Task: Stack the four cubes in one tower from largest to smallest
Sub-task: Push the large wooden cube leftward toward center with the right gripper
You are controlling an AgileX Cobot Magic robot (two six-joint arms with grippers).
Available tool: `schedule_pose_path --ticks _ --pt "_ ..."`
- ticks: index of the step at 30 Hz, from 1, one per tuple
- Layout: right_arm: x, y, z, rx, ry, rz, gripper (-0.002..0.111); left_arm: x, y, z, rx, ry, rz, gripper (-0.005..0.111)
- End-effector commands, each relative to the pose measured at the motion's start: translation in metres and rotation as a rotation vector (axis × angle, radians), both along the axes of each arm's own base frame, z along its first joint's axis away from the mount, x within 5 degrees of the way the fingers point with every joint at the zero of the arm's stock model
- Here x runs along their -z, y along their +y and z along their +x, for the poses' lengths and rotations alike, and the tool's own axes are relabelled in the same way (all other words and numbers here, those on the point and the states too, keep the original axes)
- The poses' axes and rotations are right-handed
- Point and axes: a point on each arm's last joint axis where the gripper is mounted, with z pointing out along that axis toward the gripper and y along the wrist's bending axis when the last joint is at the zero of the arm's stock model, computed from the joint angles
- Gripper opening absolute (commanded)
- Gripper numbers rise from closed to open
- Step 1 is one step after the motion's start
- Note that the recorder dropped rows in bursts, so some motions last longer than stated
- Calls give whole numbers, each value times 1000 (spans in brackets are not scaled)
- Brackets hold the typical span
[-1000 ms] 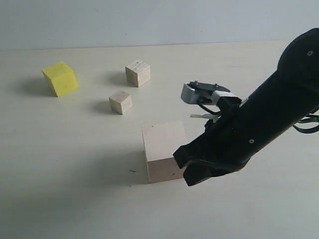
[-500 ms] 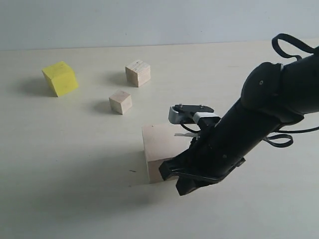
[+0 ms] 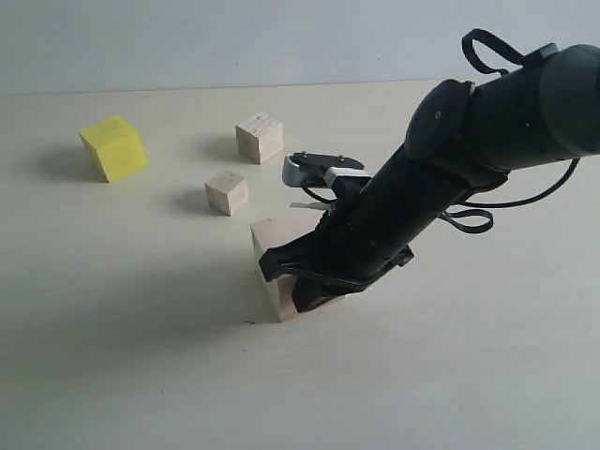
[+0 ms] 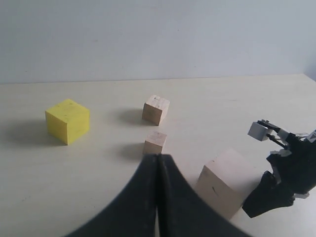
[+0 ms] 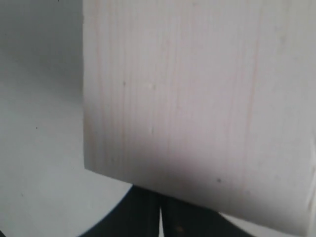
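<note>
The large pale wooden cube [image 3: 272, 251] stands near the middle of the table, half hidden behind my right gripper [image 3: 295, 281]. That gripper is shut, its tips pressed against the cube's side; the cube's face [image 5: 197, 98] fills the right wrist view above the closed fingers [image 5: 143, 217]. The bright yellow cube [image 3: 113, 147] sits at the far left. The plywood cube [image 3: 259, 137] and the smallest pale cube [image 3: 227, 191] stand apart behind the large one. My left gripper [image 4: 158, 159] is shut on nothing, held back from the smallest cube [image 4: 155, 142].
The pale tabletop [image 3: 122, 328] runs back to a plain white wall [image 3: 281, 37]. The right arm's black body and cables [image 3: 487, 122] reach in from the right. From the left wrist, the large cube [image 4: 224, 180] stands beside the right arm [image 4: 286, 177].
My right arm has swung left and down against the large cube. The cube has slid a little to the left and turned slightly. The other three cubes have not moved.
</note>
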Motion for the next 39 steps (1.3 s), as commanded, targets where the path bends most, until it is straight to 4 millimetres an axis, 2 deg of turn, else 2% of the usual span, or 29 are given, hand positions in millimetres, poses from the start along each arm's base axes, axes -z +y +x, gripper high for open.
schedule_pose_path --ticks 1,8,23,39 --pt "-5 5 8 26 -31 24 0 -2 0 1 7 -3 -6 0" --pt "-7 8 14 94 -58 57 0 -2 0 1 6 -6 -3 0" --pt "-14 19 5 24 3 188 0 -3 0 1 4 -11 5 0" --pt "-11 21 12 76 -81 164 0 -3 0 1 4 -11 5 0"
